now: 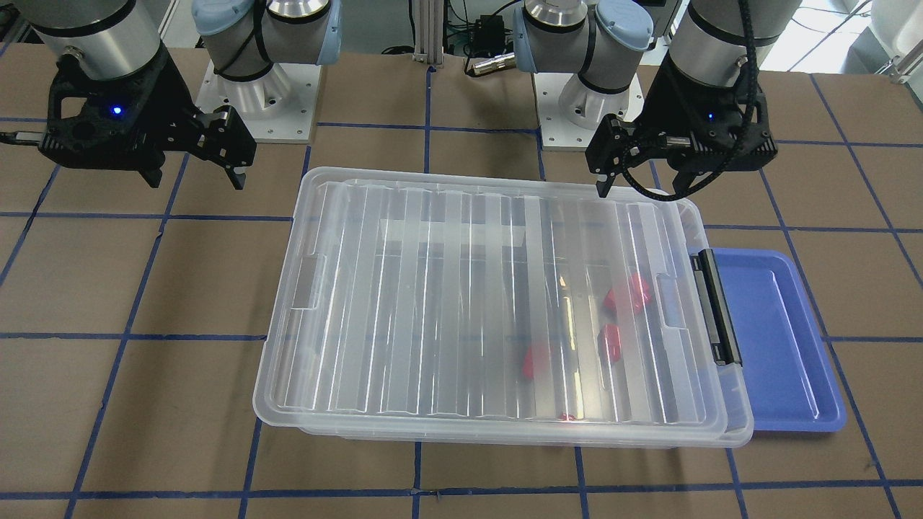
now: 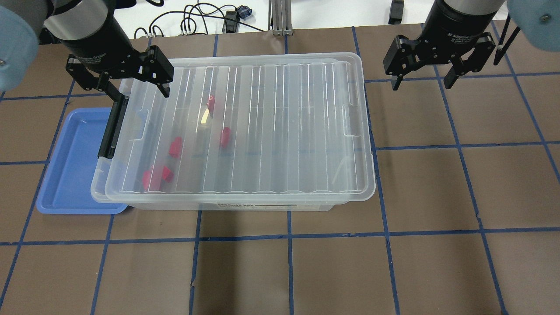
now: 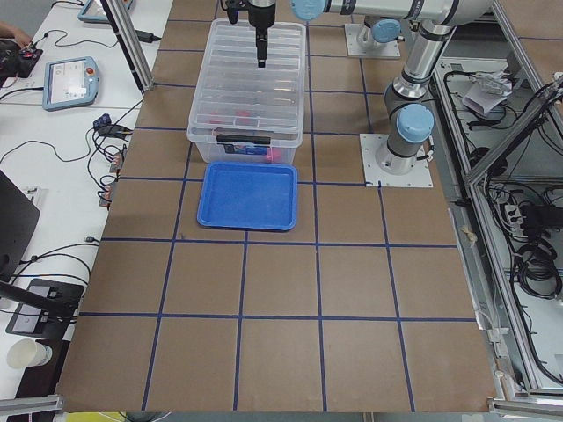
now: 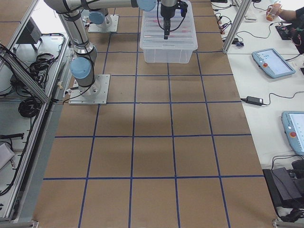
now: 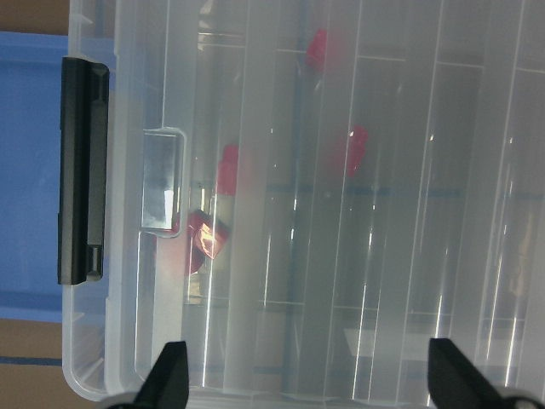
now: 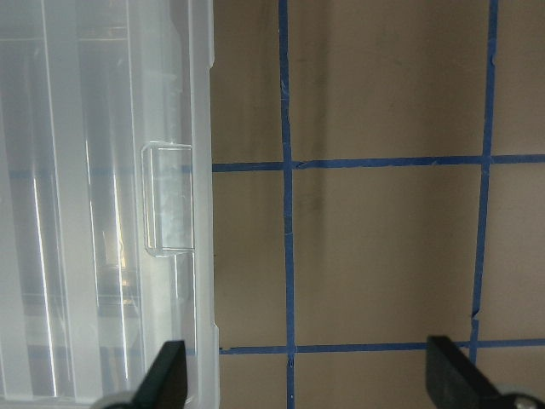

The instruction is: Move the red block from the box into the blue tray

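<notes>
Two robot arms over a closed clear box (image 2: 262, 205); the task looks unstarted.
The red block (image 2: 225, 136) lies inside the box, under the lid (image 2: 284, 109), among other red pieces. The blue tray (image 2: 70, 175) sits empty on the bench (image 2: 437, 197), by the latch (image 2: 113, 129). The left end effector (image 2: 140, 92) hovers there, wide open and holding nothing. The right end effector (image 2: 422, 84) is the same, past the far end. Opening, picking and placing all seem to remain.

Blue tray (image 3: 249, 196) lies on the counter (image 3: 352, 281), right against the box's (image 3: 248, 88) latch end; red pieces (image 3: 272, 155) show through the box.
</notes>
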Available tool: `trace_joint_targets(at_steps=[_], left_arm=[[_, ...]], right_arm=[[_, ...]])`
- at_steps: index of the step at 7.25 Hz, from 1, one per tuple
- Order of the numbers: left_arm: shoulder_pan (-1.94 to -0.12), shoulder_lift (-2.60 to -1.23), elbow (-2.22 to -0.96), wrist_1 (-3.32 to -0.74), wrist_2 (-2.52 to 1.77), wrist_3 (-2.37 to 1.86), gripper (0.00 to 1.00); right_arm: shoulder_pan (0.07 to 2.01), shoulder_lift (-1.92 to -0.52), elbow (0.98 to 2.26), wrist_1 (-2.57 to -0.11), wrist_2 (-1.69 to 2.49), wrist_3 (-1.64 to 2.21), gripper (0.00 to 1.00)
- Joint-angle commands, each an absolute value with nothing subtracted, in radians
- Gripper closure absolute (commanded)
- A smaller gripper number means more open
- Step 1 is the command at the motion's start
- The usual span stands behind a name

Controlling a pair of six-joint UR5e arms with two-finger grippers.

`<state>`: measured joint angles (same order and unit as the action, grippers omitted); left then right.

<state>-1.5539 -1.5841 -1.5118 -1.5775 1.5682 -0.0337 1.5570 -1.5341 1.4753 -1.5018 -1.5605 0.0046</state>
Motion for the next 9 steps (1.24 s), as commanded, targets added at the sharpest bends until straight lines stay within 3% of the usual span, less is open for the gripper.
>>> trace_joint_targets(at_steps=[1,5,9], left_arm=[[-1.557,-1.58,-1.511,-1.583,1.574,-0.037,0.0],[-1.557,-1.582,-1.514,-1.582,1.565,-0.034,0.0],[-1.559,-1.583,-1.511,-1.575,1.559,-0.034,0.0]], right_arm=[[1.557,-1.534,1.476,-1.502,-1.56,0.005,0.0],[1.563,-1.519,1.477,-1.523,-1.546,0.003,0.0],[1.675,-1.315,1.512,-1.744,-1.578,0.025,0.0]])
